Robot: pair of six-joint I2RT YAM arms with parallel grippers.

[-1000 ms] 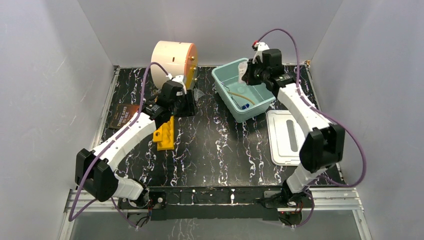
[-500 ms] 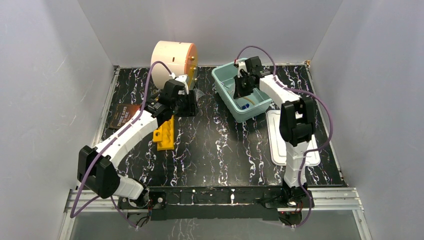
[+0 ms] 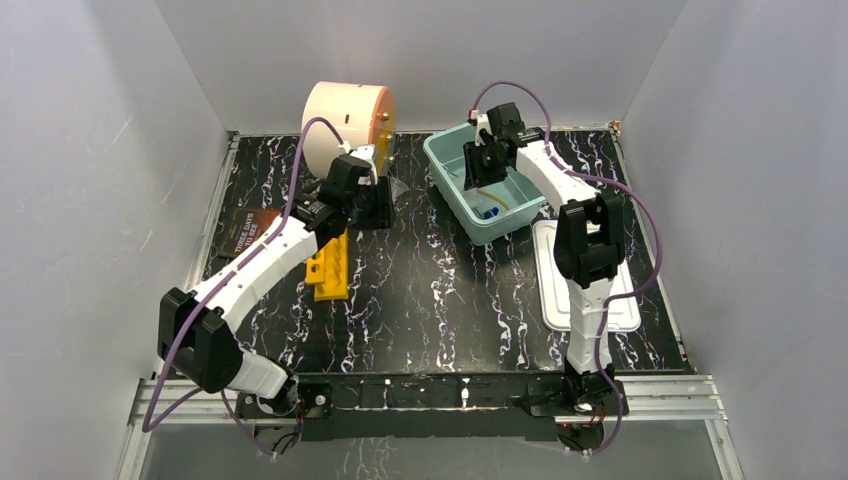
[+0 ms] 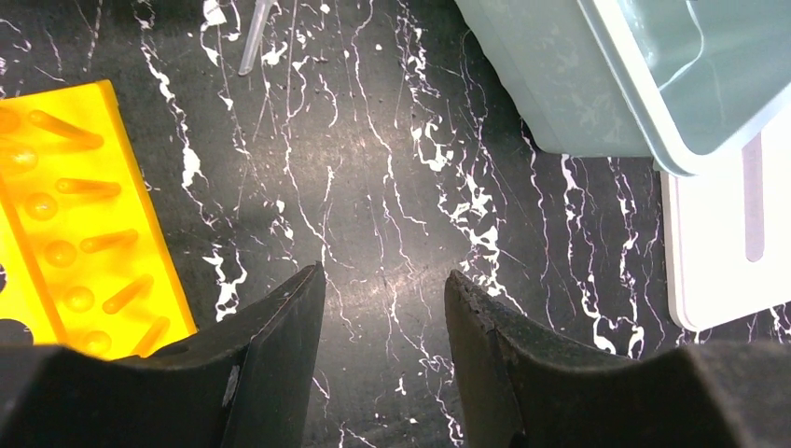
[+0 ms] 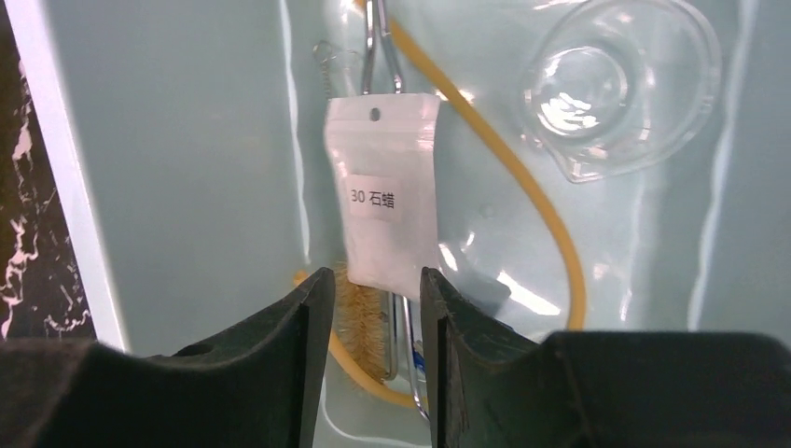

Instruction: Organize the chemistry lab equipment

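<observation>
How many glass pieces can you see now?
2: a glass dish inside the teal bin, and a clear funnel on the table beside the left hand. Others may be hidden.

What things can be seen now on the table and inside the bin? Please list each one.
table: one, black with white veins
bin: one, teal, far right, no lid on it
lid: one, white, on the table just near of the bin
tube rack: one, yellow, left of centre
drum: one, cream with orange face, far left
booklet: one, dark, left edge
clear funnel: one, on the table between rack and bin
bag: one, white, labelled, in the bin
glass dish: one, clear, in the bin
rubber tubing: one, tan, in the bin beside the bag
left gripper: black, open, empty
right gripper: black, in the bin at the bag's end; grip unclear
</observation>
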